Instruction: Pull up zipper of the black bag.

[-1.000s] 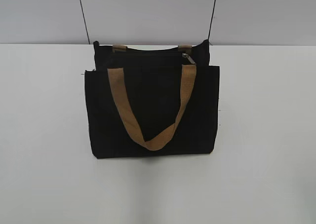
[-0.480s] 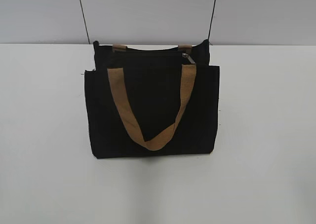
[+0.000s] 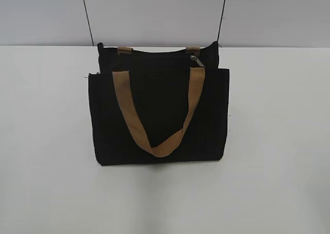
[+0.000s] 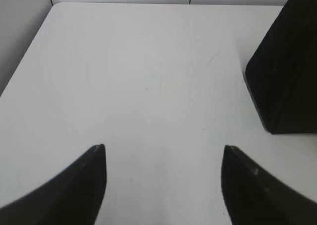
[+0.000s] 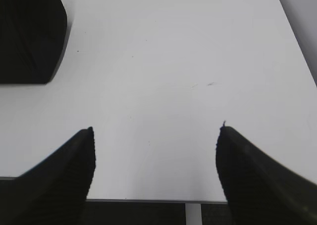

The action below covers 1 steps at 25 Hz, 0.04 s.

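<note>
nothing has changed over the last second — the task has not begun. the left gripper [image 4: 163,158] and right gripper [image 5: 154,138] both gape empty; the black bag [image 3: 159,113] stands ahead between them, its zipper [image 3: 196,60] pull nearer the right gripper.

You have a plain white table [image 3: 278,141] running back to a grey wall. On it stands the black bag [image 3: 160,115], upright and near the far edge, its tan strap handle [image 3: 157,115] draped down the front panel.
</note>
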Tool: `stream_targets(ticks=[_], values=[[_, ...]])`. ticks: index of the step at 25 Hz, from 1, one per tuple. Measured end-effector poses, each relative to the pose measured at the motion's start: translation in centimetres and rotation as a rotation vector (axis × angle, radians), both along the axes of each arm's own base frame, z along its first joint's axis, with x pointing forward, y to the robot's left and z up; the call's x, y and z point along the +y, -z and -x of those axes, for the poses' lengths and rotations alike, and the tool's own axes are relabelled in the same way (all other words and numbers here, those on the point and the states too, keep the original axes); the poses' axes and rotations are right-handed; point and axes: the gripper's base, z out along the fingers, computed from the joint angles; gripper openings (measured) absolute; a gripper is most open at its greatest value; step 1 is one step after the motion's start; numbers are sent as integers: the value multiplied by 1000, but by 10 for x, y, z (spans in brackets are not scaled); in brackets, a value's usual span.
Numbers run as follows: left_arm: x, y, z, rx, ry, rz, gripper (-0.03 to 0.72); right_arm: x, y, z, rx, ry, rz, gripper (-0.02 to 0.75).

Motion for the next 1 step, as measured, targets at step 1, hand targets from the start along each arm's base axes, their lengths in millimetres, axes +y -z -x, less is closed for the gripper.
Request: stream_targets(ticks=[1], values=[[0, 0, 0, 0, 0, 1, 543, 0, 0, 0, 0, 0, 0, 576]])
